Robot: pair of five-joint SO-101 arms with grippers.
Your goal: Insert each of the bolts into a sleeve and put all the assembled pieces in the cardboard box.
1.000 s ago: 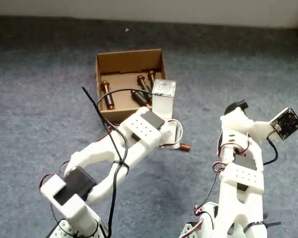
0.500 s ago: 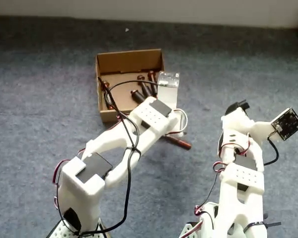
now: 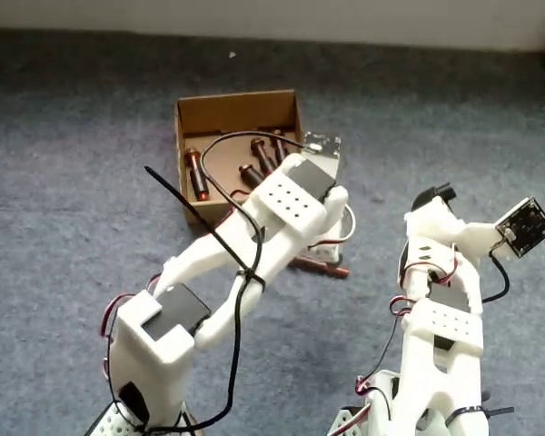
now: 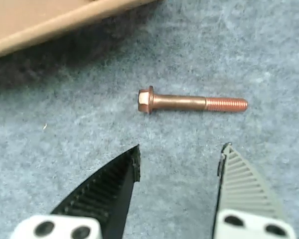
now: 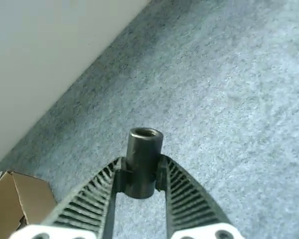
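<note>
Grey-carpeted bench (image 3: 73, 182): cardboard box (image 3: 191, 118) holds several pieces (image 3: 254, 168), one bolt (image 4: 189, 103) lies loose below the released left end effector (image 4: 180, 148), right end effector (image 5: 139, 164) grasping a sleeve (image 5: 144, 149).

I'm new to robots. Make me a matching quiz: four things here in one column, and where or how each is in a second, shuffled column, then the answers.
1. bolt
2. sleeve
3. box
4. left gripper

A. open, over the bolt
B. lying loose on the carpet
C. clamped in the right gripper
D. holding several pieces

Pairs: 1-B, 2-C, 3-D, 4-A.
</note>
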